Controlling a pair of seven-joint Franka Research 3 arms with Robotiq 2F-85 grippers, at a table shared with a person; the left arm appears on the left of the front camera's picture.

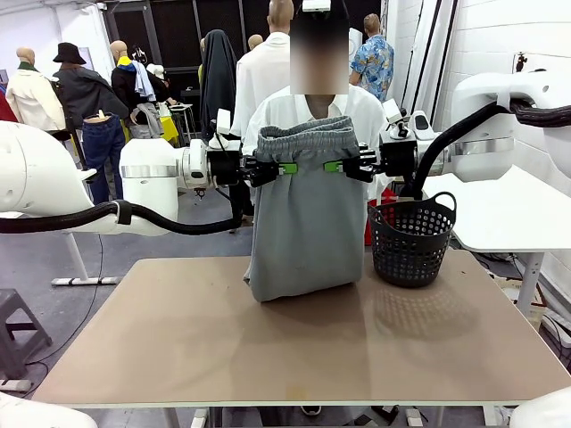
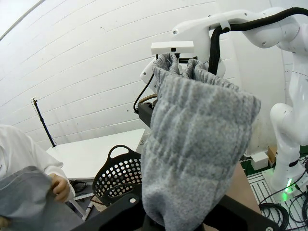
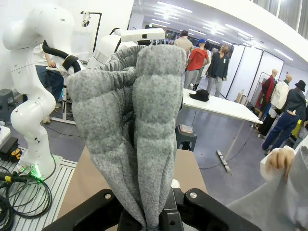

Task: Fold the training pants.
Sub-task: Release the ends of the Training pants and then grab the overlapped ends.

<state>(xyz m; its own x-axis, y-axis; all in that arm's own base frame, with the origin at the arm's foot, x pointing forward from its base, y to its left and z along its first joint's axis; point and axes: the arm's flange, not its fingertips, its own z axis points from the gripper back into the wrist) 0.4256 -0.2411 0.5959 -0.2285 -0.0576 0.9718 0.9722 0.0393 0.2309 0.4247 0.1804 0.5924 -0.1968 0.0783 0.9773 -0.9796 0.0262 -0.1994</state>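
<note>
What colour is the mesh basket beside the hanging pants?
Black basket; clearest in the front view.

The left arm [image 1: 53,174] and right arm [image 1: 500,98] are glossy white, built of thick rounded segments, each with a silver band [image 1: 148,171] near the wrist. A black ribbed hose [image 1: 134,218] runs along the outside of each. The left gripper [image 1: 286,168] and right gripper [image 1: 334,166] are black with bright green pads. Their black finger bases carry small silver screws [image 3: 105,196]. A green light [image 3: 34,169] glows at the left arm's base.
</note>
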